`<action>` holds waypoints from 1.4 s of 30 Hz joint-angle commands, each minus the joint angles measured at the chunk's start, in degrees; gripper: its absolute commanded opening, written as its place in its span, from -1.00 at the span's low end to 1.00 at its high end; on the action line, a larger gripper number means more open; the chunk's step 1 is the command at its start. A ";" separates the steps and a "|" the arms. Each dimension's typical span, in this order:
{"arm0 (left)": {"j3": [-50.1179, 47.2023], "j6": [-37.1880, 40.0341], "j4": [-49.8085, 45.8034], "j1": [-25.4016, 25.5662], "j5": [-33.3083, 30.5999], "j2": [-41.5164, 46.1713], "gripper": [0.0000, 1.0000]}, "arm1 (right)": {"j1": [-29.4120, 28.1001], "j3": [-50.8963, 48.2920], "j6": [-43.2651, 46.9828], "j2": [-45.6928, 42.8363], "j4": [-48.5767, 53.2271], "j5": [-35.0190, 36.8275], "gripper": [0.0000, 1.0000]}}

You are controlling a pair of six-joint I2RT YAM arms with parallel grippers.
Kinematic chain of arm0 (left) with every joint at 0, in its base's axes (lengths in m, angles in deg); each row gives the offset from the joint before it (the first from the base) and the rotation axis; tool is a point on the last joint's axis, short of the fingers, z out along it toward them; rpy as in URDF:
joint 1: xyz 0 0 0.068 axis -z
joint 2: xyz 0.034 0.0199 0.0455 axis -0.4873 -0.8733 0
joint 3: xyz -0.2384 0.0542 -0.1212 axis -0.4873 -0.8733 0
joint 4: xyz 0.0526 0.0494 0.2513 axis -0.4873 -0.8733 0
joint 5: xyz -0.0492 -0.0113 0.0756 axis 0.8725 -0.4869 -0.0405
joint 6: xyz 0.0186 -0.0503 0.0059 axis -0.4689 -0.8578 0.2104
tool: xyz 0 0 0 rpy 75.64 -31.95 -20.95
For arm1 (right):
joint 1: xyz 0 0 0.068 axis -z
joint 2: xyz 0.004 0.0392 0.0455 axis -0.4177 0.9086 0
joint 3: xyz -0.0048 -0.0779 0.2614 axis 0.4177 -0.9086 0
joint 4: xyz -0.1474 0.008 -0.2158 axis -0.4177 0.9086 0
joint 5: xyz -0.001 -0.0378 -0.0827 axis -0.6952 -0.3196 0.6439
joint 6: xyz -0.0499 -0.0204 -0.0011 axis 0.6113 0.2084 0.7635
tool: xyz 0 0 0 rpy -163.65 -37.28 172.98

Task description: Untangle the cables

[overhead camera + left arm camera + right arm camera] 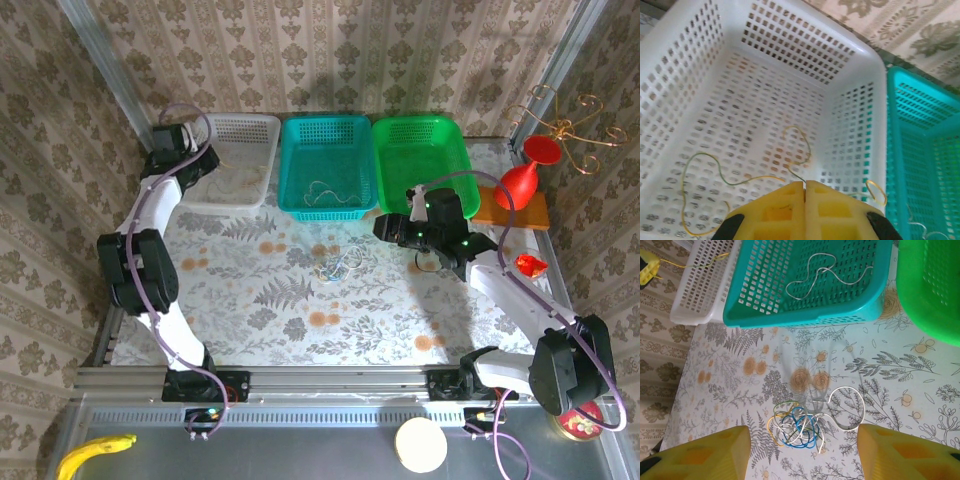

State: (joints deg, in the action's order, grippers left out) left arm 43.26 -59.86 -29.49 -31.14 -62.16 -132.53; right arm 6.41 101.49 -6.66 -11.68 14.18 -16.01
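Hovering over the white perforated plastic basket (855, 65) left of the teal perforated plastic basket (805, 315), the left claw (805, 186) is pressed together, pinching a thin yellow cable (760, 177). The right claw (802, 435) stands spread above the tangled bunch of thin multicoloured cables (792, 427), which lies on the floral desk (890, 375) on the teal basket's near side.

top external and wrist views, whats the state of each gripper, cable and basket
left gripper: shut on the yellow cable, over the white basket
right gripper: open, above the tangled cables, holding nothing
yellow cable: pinched at one end, rest trailing into the white basket
tangled cables: bunched on the table, not separated
white cable: loose in the teal basket
green basket: upright beside the teal basket
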 commanded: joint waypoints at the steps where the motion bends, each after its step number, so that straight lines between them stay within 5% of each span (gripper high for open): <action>1: 3.47 1.73 -2.71 -1.10 -4.11 -1.93 -1.00 | -0.38 1.10 1.12 -0.38 1.18 -1.09 0.20; 7: 7.29 2.77 -4.80 -2.50 -4.25 -5.29 -0.90 | -0.91 0.54 0.55 -1.58 2.25 -0.79 0.20; 12: 7.74 3.34 -5.82 -2.77 -0.36 -5.28 0.96 | -2.45 0.40 0.09 -2.30 3.76 1.16 0.20; 25: 3.17 3.12 -8.01 0.70 8.93 3.44 1.00 | -7.69 1.29 -1.68 0.95 2.52 6.81 0.20; 32: -4.19 6.59 -11.48 10.16 7.27 12.81 1.00 | -10.32 0.02 -0.43 3.05 0.77 7.90 0.19; 42: -26.01 4.30 -3.79 27.70 -1.52 24.85 1.00 | -10.98 -3.10 -1.20 6.41 -2.79 9.07 0.16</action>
State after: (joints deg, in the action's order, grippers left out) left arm 20.86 -55.05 -35.67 -5.87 -59.80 -109.05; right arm -4.35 99.67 -7.34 -6.63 13.63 -8.36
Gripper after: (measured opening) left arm 0.999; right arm 0.582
